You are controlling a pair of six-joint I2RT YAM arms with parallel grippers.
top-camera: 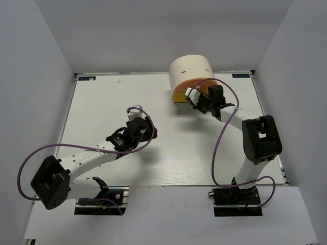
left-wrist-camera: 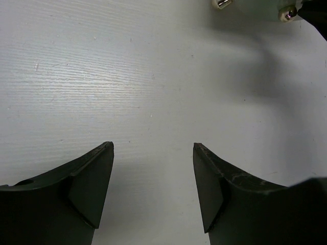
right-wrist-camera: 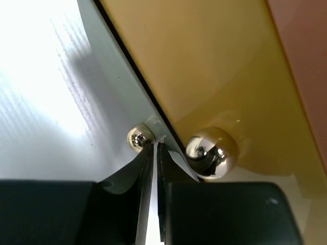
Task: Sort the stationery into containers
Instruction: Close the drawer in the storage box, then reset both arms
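Observation:
No stationery shows in any view. The containers are in a cream drum unit (top-camera: pixel 190 69) at the back of the table, with an orange drawer (top-camera: pixel 199 82) above a yellow drawer (top-camera: pixel 179 96). My right gripper (top-camera: pixel 194 103) is at the drum's front. In the right wrist view its tips (right-wrist-camera: pixel 156 145) stand almost together, only a thin slit between them and nothing in it. They touch the pale ledge (right-wrist-camera: pixel 117 81) under the yellow drawer front (right-wrist-camera: pixel 204 66), between a small knob (right-wrist-camera: pixel 139 137) and a larger shiny knob (right-wrist-camera: pixel 212 151). My left gripper (top-camera: pixel 148 127) hangs open over bare table (left-wrist-camera: pixel 153 148).
The white table (top-camera: pixel 102 102) is walled in by grey panels on three sides. A purple cable loops off each arm. In the left wrist view two shiny knobs (left-wrist-camera: pixel 221 3) (left-wrist-camera: pixel 287 14) of the drum show at the top edge.

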